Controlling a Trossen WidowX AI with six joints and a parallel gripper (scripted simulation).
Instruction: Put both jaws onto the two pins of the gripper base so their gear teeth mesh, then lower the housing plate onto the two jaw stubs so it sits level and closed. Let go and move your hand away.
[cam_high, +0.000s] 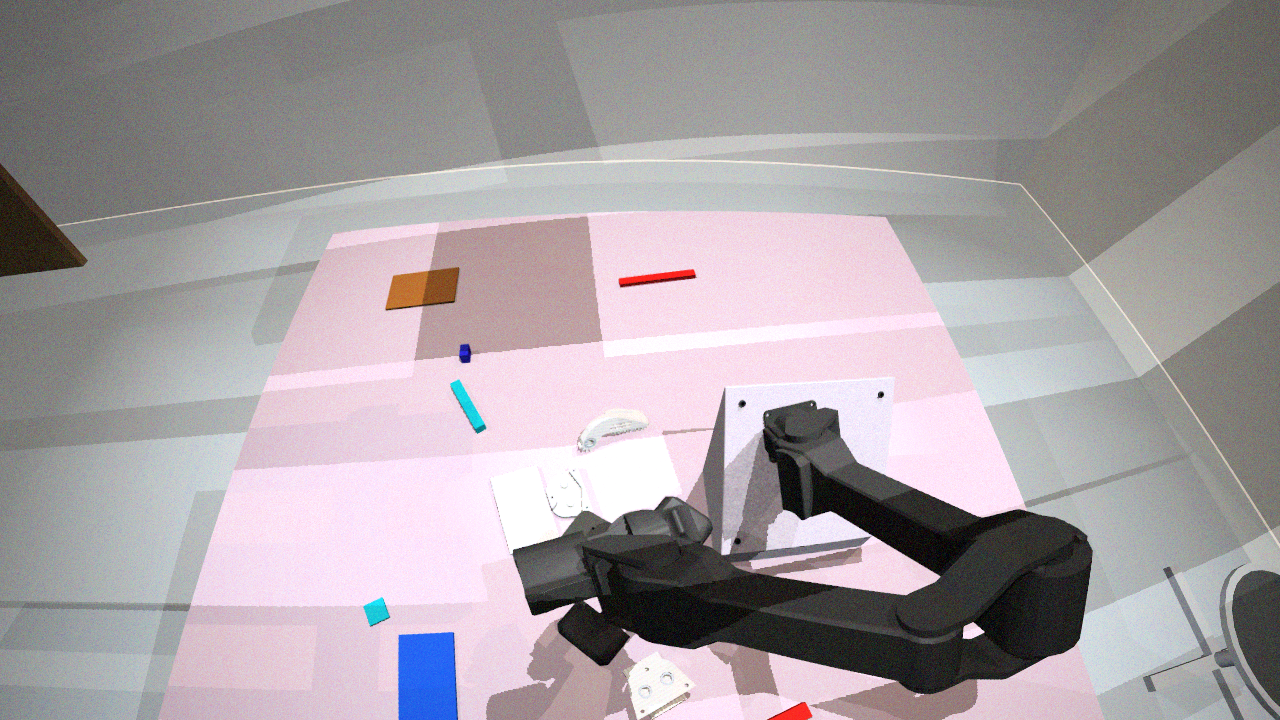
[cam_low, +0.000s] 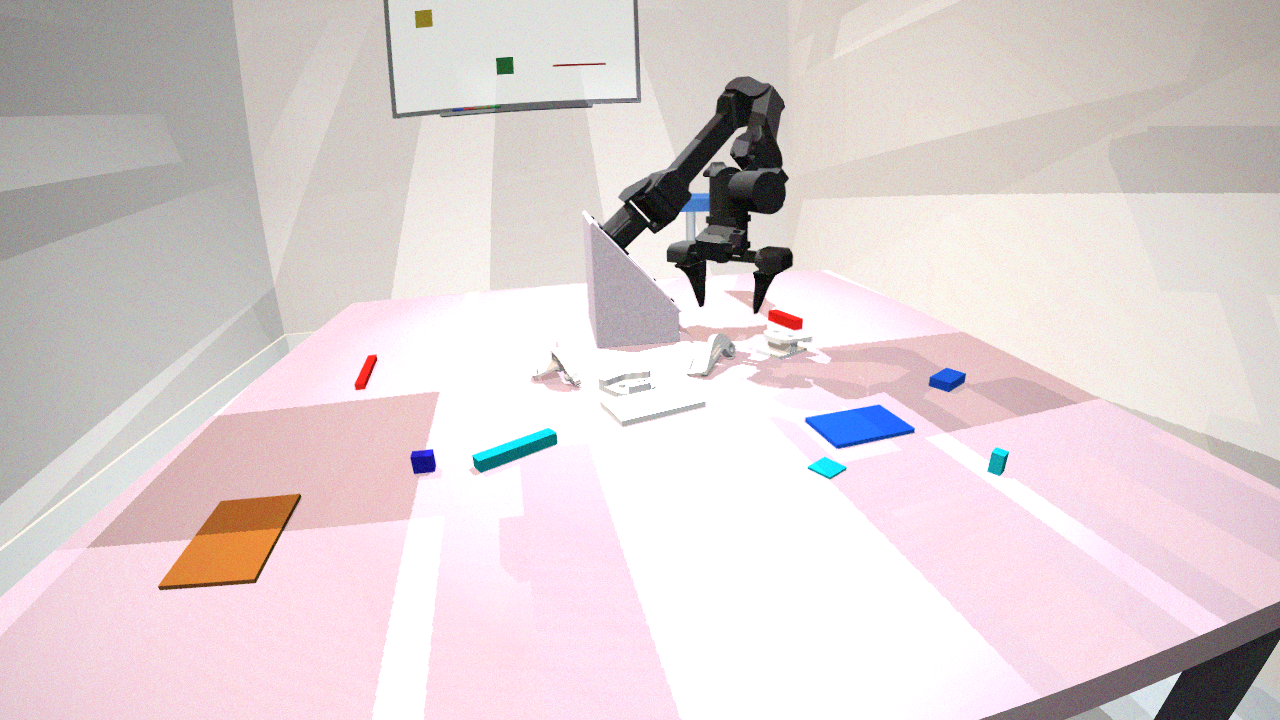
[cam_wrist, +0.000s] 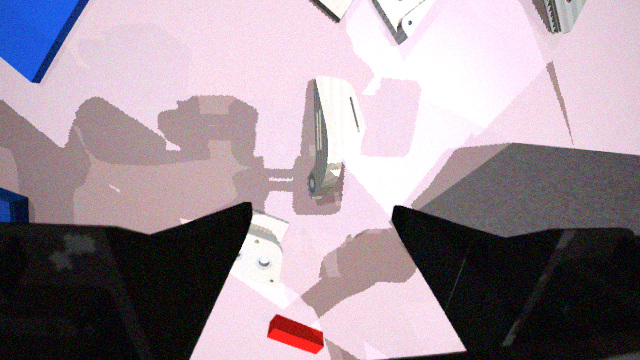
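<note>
My gripper (cam_low: 729, 308) (cam_wrist: 324, 210) is open and empty, its fingers wide apart above the table; the arm hides its fingers in the top view. One white jaw (cam_low: 713, 355) (cam_wrist: 337, 115) lies on the table below and just ahead of the fingertips. The other white jaw (cam_high: 613, 428) (cam_low: 559, 365) (cam_wrist: 565, 15) lies nearer the wedge. A white part with two round features, apparently the gripper base (cam_high: 657, 687) (cam_low: 783, 347) (cam_wrist: 272, 252), sits beside the left finger in the wrist view. A flat white part, apparently the housing plate (cam_high: 565, 494) (cam_low: 617, 386), lies beside a white slab (cam_high: 521, 507) (cam_low: 657, 411).
The arm's mounting wedge (cam_high: 868, 411) (cam_low: 626, 304) (cam_wrist: 540, 190) stands close to the gripper. A red block (cam_low: 785, 319) (cam_wrist: 295, 336) lies behind the base part. A blue plate (cam_high: 426, 676) (cam_low: 859, 426), an orange plate (cam_high: 422, 288) (cam_low: 228, 541) and a cyan bar (cam_high: 468, 406) (cam_low: 514, 450) lie farther out.
</note>
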